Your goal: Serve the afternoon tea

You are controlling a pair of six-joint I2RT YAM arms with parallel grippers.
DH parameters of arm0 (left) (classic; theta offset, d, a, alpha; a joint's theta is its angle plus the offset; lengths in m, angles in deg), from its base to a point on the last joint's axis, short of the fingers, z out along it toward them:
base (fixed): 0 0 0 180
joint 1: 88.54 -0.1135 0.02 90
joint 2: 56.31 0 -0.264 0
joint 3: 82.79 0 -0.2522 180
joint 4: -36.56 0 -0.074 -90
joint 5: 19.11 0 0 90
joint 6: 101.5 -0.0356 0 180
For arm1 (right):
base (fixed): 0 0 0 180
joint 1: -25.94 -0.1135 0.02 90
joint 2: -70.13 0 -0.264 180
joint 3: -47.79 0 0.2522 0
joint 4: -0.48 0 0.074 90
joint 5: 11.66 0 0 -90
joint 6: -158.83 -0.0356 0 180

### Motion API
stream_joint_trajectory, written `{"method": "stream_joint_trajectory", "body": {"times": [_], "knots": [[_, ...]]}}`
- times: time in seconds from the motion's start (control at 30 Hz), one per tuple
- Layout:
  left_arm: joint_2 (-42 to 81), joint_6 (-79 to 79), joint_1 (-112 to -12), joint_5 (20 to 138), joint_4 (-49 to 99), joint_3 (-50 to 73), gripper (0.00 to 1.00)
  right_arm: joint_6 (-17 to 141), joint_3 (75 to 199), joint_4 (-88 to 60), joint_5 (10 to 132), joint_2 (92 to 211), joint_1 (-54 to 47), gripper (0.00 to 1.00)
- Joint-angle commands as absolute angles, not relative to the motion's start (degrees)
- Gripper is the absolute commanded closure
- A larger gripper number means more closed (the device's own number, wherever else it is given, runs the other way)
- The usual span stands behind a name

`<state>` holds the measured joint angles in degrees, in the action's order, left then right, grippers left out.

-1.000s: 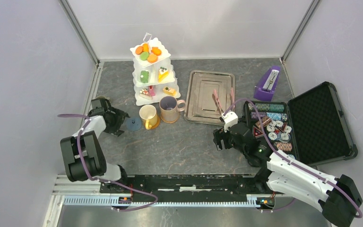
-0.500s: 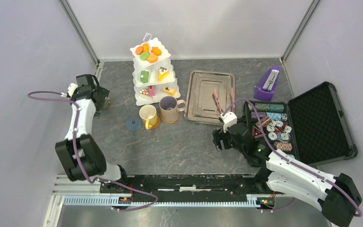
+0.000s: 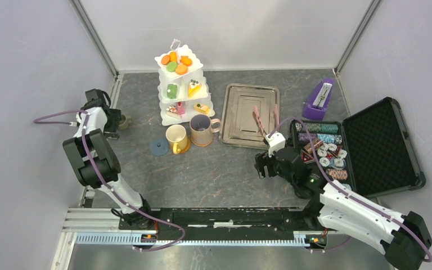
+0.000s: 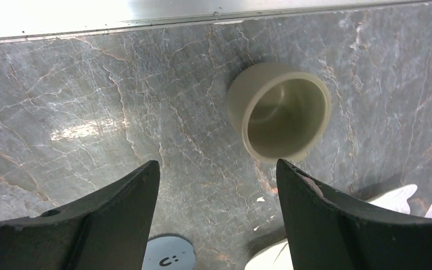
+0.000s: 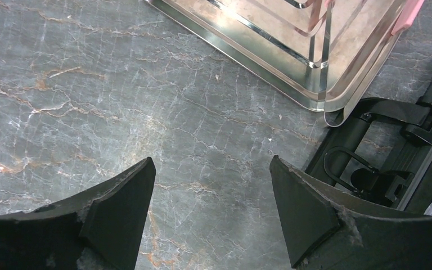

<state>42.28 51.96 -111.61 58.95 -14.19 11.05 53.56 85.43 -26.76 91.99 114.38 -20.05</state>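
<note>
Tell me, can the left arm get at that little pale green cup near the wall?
Probably yes. The left gripper is open, and the small green cup sits just ahead of it, slightly to one side, with nothing in between.

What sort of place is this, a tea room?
Probably a robot test booth: plain walls box in the table, two arms are bolted to a rail, and the stand holds toy cakes.

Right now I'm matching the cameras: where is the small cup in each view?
Top external: cup at far left, left of the stand.
Left wrist: cup right of centre, upper half.
Right wrist: not in it.
Shared landmark: blue disc, bottom edge in the left wrist view.
</note>
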Motion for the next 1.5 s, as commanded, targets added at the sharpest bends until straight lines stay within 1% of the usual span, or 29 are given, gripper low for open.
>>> {"method": "stream_joint_trajectory", "body": {"times": [0.0,0.13,0.2,0.37,0.47,0.6,0.67,0.73,0.8,0.93,1.07,1.17,1.3,1.47], "knots": [[44.8,58.8,-112.1,60.1,-12.6,8.5,0.2,54.2,86.7,-25.8,93.4,115.4,-19.9,0.18],[47.1,61.4,-112.4,60.5,-11.9,8.6,0.28,54.6,87.2,-25.7,93.2,115.9,-19.9,0.18],[48.2,61.6,-112.5,60.7,-10.3,8.5,0.36,54.6,87.1,-25.9,93.4,115.9,-20.0,0.18],[50.6,61.3,-112.5,60.2,-11.0,7.8,0.41,54.7,86.7,-26.3,94.2,115.2,-20.0,0.18],[50.7,61.0,-112.5,59.5,-11.0,8.3,0.53,54.8,86.7,-26.4,94.4,115.0,-19.9,0.17],[50.1,58.6,-112.4,59.2,-11.3,7.8,0.71,54.8,86.8,-25.9,94.1,115.6,-20.0,0.17],[49.6,56.7,-112.4,59.3,-11.6,7.6,0.78,55.1,87.1,-25.9,94.0,116.1,-19.9,0.17],[49.0,53.1,-112.4,61.6,-12.6,6.9,0.9,55.2,87.3,-25.9,94.0,116.4,-20.0,0.17],[48.8,48.4,-111.9,65.1,-15.2,5.3,0.97,55.2,87.1,-25.3,94.0,116.6,-20.0,0.17],[45.4,37.5,-108.6,69.1,-19.0,6.0,0.98,54.8,86.5,-23.4,92.9,117.8,-19.9,0.17],[38.5,24.6,-102.4,65.4,-18.8,11.5,0.98,54.4,86.8,-22.4,91.4,119.3,-19.9,0.18],[35.3,17.7,-98.7,61.6,-22.1,13.1,0.98,54.5,87.1,-22.5,91.0,119.6,-19.9,0.17],[30.5,15.7,-98.4,63.1,-22.4,17.2,0.98,55.1,87.5,-23.0,90.9,119.8,-20.0,0.17],[26.6,20.7,-98.4,72.2,-20.1,22.8,0.98,55.1,88.1,-23.2,90.9,120.2,-19.9,0.17]]}}
